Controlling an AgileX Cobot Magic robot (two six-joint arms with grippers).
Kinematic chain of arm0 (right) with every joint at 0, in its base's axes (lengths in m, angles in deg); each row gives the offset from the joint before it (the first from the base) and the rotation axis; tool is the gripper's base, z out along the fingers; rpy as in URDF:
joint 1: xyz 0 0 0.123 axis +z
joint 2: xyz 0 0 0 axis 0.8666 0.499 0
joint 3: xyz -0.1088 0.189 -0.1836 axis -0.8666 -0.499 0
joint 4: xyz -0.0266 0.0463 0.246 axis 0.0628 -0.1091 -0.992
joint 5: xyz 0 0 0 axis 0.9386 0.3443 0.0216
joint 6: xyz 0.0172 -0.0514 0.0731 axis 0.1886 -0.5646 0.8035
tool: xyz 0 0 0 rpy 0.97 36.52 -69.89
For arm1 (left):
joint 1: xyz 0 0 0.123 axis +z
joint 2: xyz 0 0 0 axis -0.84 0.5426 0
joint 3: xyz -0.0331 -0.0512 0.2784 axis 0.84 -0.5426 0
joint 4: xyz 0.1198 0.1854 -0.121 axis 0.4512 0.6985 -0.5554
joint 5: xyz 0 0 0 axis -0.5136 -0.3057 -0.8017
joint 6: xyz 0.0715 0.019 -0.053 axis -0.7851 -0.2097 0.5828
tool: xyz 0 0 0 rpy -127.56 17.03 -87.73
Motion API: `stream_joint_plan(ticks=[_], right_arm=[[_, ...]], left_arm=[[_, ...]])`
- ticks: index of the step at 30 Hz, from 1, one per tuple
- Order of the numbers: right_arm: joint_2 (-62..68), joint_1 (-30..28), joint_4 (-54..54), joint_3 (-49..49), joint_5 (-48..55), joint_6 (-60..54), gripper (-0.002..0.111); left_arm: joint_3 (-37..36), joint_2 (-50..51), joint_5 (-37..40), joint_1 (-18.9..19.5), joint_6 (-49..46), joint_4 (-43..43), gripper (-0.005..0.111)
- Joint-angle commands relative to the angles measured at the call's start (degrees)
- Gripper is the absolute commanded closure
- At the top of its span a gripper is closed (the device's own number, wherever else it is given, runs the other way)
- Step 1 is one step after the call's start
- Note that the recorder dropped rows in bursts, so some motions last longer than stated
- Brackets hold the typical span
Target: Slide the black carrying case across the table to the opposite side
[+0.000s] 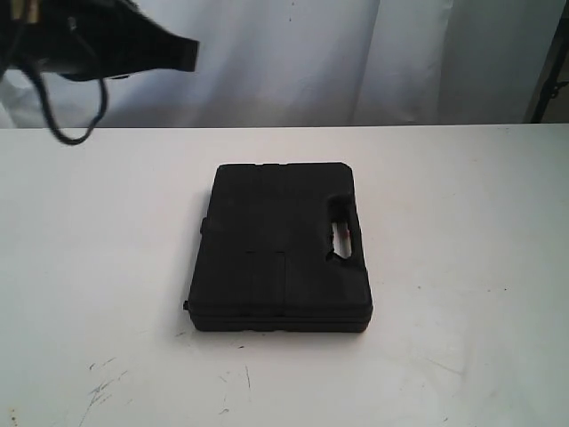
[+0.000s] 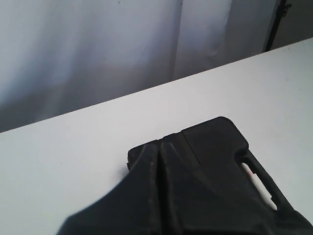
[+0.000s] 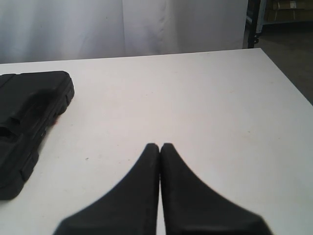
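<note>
Midway between the side edges of the surface [image 1: 480, 294], the case [image 1: 280, 249] sits untouched; your slide looks unstarted. Both arms' jaws are pressed together, clear of it.

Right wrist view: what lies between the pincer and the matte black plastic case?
Bare white tabletop only, between right pincer and black case, right wrist view.
</note>
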Motion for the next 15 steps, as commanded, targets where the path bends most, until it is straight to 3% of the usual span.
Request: stream_joint_plan(ticks=[1,15], right_arm=[[-0.3,-0.4,0.2,-0.2,-0.1,0.0,0.108],[-0.3,-0.4,0.2,-0.2,-0.1,0.0,0.108]], left_arm=[[-9.6,-9.5,-7.0,3.9,0.9,-1.4,0.107],[-36.8,-39.8,-9.2,23.0,0.9,-6.3,0.107]])
